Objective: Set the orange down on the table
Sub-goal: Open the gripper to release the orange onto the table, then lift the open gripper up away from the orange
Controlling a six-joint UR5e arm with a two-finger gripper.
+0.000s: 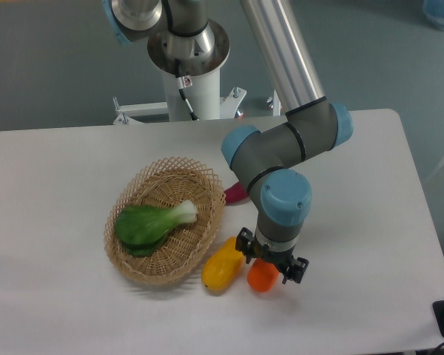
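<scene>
Orange (262,276): small, smooth, bright orange-red, rounded and slightly blocky. Sits low at worktop level, near front edge, right of centre; whether it rests on surface or hangs just above, cannot tell. Upper part hidden, lower and left portion visible.

Worktop (52,170): large, white, matte, rectangular with rounded corners, spans almost full width of view. Far edge runs along upper part of scene, right edge slants toward front. Soft shadow on surface below orange.

basket (165,222) left, yellow fruit (222,268) adj, right side free
</scene>
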